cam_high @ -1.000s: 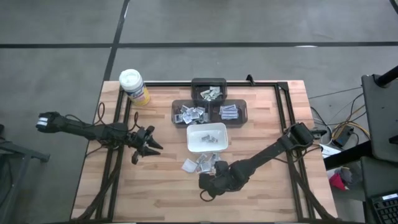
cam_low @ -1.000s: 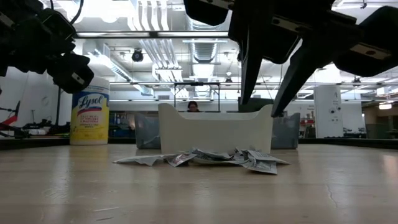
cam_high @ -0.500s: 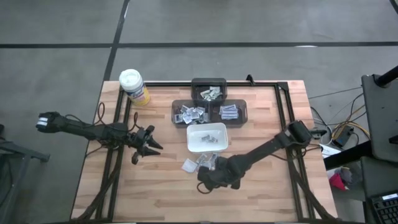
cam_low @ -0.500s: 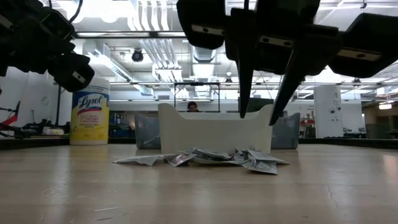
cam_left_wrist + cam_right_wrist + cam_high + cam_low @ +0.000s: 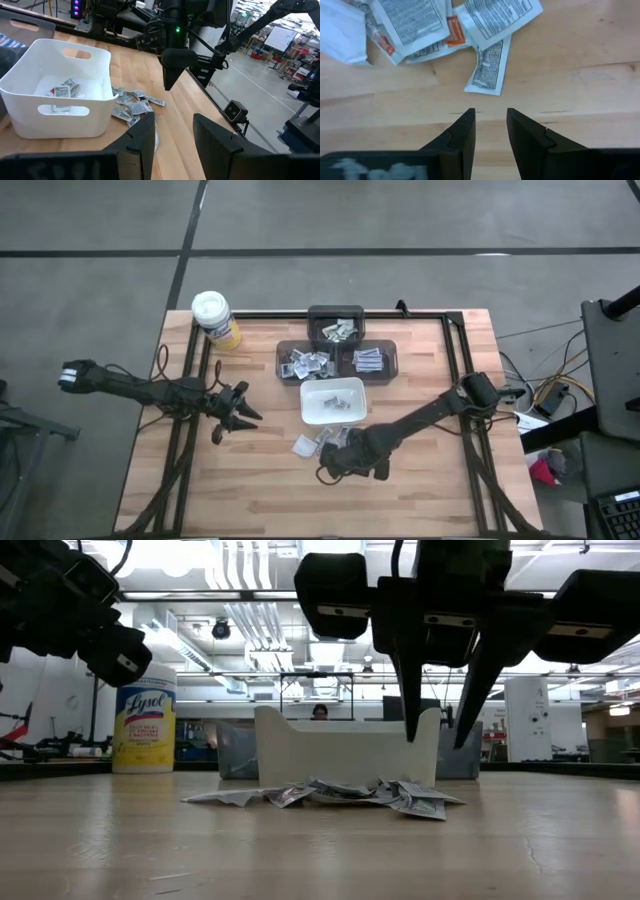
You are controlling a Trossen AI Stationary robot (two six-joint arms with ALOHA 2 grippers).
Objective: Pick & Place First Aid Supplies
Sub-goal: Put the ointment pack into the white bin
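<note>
The first aid supplies are small flat packets. A loose pile (image 5: pixel 318 443) lies flat on the wooden table just near of the white dish (image 5: pixel 304 402); it also shows in the low view (image 5: pixel 330 794) and the left wrist view (image 5: pixel 134 103). A few packets (image 5: pixel 62 90) lie inside the dish. My right gripper (image 5: pixel 337 465) points down, open, its fingertips (image 5: pixel 437 738) hanging above the pile's near edge; the packets (image 5: pixel 487 70) lie just ahead of it (image 5: pixel 490 116). My left gripper (image 5: pixel 240 416) waits open at the table's left (image 5: pixel 174 122).
Three dark bins (image 5: pixel 337 358) holding sorted packets stand beyond the dish. A yellow canister with a white lid (image 5: pixel 215 318) stands at the far left corner (image 5: pixel 145 730). A black frame (image 5: pixel 455 340) runs along the table's far and right sides. Bare wood lies near of the pile.
My right gripper has come down a little and moved slightly toward the far edge, closer to the pile of packets, staying open. The packets and my left arm have kept still.
</note>
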